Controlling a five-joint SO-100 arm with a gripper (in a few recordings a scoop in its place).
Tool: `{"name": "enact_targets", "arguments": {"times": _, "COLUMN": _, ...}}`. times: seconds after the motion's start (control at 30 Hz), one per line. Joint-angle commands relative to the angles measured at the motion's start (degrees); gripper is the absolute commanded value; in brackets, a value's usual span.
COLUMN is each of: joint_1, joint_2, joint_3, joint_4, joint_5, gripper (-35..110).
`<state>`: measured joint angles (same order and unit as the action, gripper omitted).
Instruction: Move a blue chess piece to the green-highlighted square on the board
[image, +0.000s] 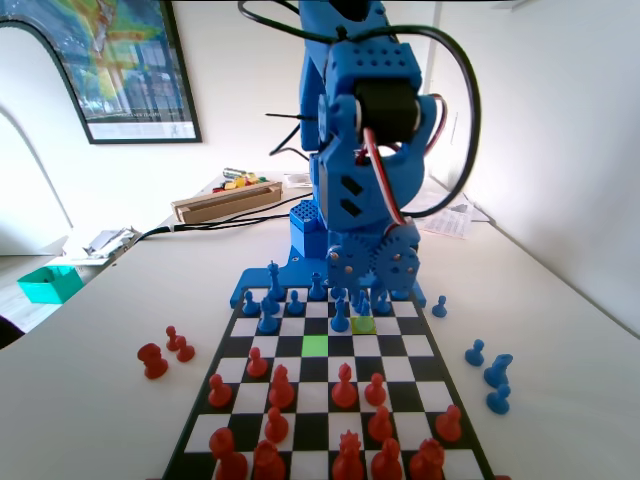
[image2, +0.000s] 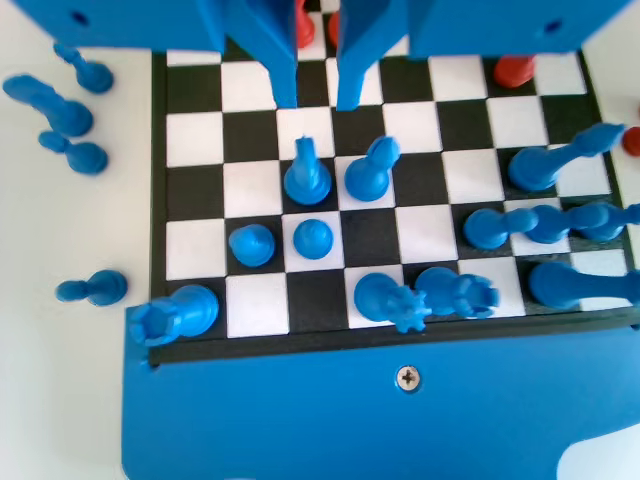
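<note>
Hovering low over board (image: 400, 345), gripper (image2: 318, 100) jaws slightly parted, holding nothing; bare squares below. Green square (image: 315, 345) vacant. No legible writing on poster (image: 110, 65).

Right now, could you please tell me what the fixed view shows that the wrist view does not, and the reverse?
Fixed view: the lime green-highlighted square, and a duller olive square one row farther and to its right. Wrist view: the gripper from above, jaws apart with nothing between them, above bare squares just beyond two taller blue pieces. Both: the board, its blue pawns and the blue pieces set off the board.
</note>
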<state>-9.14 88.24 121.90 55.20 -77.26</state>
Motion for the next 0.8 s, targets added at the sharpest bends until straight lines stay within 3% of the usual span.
{"name": "enact_targets", "arguments": {"times": 0.0, "joint_1": -1.76, "joint_2": 1.41, "joint_3": -2.99, "joint_4": 0.88, "joint_5": 0.18, "gripper": 9}}
{"name": "enact_targets", "arguments": {"times": 0.77, "joint_1": -1.85, "joint_2": 1.93, "joint_3": 1.14, "joint_4": 0.35, "joint_5": -1.67, "gripper": 8}}
